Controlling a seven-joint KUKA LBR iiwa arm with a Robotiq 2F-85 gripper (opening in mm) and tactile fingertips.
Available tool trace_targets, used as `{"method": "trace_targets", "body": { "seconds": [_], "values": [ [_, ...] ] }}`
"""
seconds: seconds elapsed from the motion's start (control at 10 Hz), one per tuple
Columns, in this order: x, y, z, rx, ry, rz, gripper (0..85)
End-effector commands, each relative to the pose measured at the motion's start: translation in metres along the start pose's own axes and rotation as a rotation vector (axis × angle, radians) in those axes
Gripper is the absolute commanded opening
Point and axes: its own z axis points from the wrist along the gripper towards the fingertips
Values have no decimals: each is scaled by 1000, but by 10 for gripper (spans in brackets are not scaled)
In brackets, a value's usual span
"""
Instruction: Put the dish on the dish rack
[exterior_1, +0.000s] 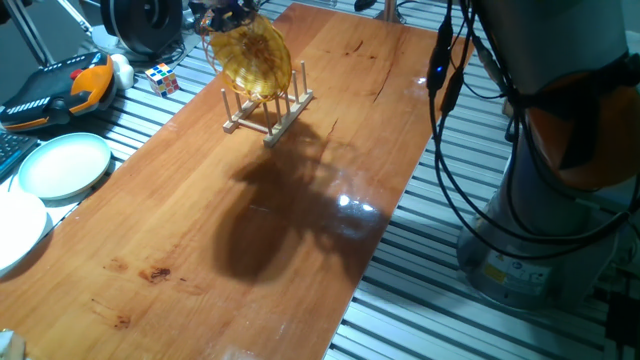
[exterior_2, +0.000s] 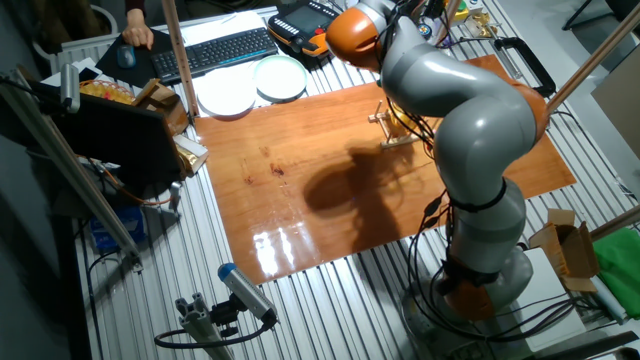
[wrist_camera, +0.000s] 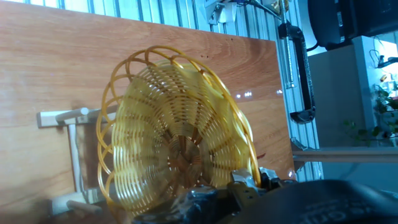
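The golden-yellow woven dish (exterior_1: 255, 55) stands on edge over the small wooden dish rack (exterior_1: 268, 108) at the far end of the wooden table. Its lower rim is down among the upright pegs. My gripper (exterior_1: 228, 14) is at the dish's top rim and looks shut on it. In the hand view the dish (wrist_camera: 174, 137) fills the middle, my gripper (wrist_camera: 247, 185) holds its rim at the bottom edge, and the rack (wrist_camera: 69, 149) shows behind it on the left. In the other fixed view the arm hides part of the dish and part of the rack (exterior_2: 385, 122).
A pale green plate (exterior_1: 65, 165) and a white plate (exterior_1: 15, 230) lie left of the table. A Rubik's cube (exterior_1: 163, 78) and an orange and black pendant (exterior_1: 55, 90) lie behind them. A keyboard (exterior_2: 215, 50) lies past the plates. The robot base (exterior_1: 560, 200) and cables stand at the right.
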Motion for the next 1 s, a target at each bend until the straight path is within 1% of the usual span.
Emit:
{"method": "trace_targets", "body": {
  "seconds": [0.0,0.2,0.3,0.4,0.7,0.9],
  "values": [
    [0,1,0,3,-2,0,7],
    [0,2,0,7,-3,-2,7],
    [-1,4,0,23,-4,-6,7],
    [-1,7,1,29,-7,-3,7],
    [0,14,0,31,-1,11,7],
    [1,18,-1,32,9,23,7]
  ]
}}
